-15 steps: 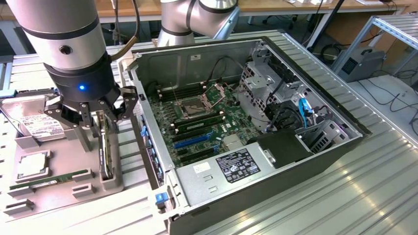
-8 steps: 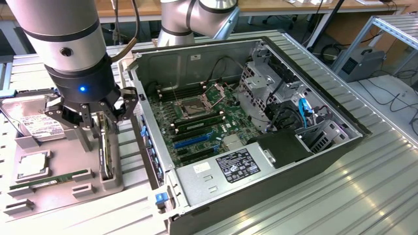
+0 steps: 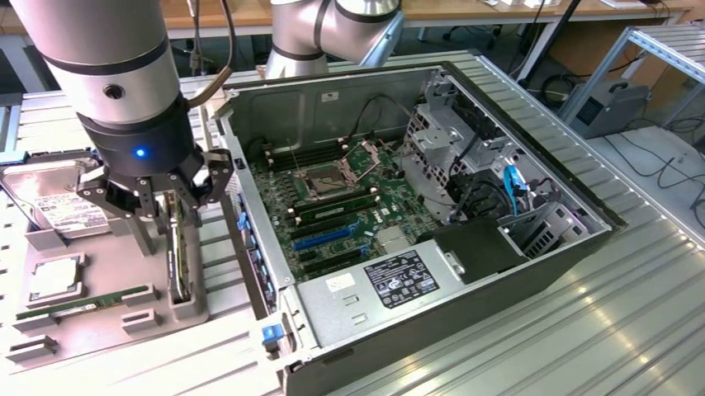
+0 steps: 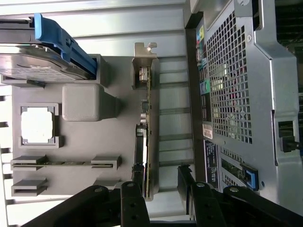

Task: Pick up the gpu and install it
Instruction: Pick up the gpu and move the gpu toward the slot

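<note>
Wrist view shows you the end effector (image 4: 160, 189) released, one finger on either side of the gpu (image 4: 147, 137). The card stands on edge in the gray holder (image 4: 71, 142), just beside the computer case (image 4: 236, 94). The finger farther from the case looks closer to the card. If so, closing could tilt the card in its slot, or clamp its components rather than its flat faces.

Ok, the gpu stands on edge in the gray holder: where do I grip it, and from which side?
Likely from straight above, pinching the gpu across its flat faces at the upper long edge, clear of the silver bracket. It stands on edge in the gray holder, so the upper part of its flat faces is free. The open gripper hangs over it, one finger each side.
</note>
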You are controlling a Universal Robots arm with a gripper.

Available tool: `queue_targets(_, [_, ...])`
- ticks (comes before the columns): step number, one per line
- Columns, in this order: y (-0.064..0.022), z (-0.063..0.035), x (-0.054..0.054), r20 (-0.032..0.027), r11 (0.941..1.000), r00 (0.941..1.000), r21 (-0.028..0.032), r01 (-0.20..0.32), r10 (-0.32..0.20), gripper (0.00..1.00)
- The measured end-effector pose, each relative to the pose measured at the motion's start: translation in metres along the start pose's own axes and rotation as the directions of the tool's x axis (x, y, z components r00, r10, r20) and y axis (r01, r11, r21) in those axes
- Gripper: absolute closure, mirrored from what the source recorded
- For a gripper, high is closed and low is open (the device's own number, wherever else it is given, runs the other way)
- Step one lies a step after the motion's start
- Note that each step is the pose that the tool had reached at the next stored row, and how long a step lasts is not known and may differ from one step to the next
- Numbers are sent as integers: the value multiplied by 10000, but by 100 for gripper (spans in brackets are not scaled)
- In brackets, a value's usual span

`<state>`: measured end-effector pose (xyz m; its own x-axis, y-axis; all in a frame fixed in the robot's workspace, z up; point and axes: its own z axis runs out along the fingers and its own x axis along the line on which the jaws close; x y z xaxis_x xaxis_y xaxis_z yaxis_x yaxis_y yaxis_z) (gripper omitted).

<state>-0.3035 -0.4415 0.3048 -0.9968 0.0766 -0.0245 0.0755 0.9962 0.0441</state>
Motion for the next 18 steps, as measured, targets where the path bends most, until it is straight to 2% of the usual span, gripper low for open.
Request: queue_targets(18, [-3,64,2,0,10000,10000,0,0,0,58])
